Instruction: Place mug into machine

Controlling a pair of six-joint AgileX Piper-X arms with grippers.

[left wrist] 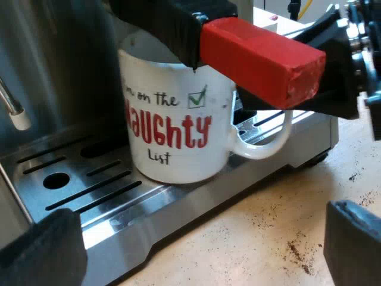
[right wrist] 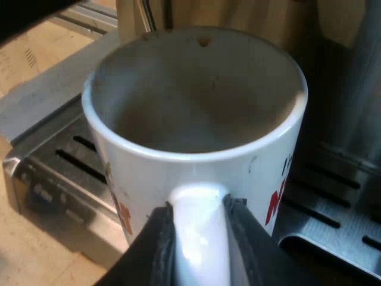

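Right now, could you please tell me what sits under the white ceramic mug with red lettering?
The machine's slotted steel drip tray; the mug stands on it, hiding the slots beneath its base.

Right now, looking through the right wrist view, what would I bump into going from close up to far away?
My right gripper, its black fingers shut on the handle → the white ceramic mug with red letters, empty inside → the shiny steel espresso machine rising behind it.
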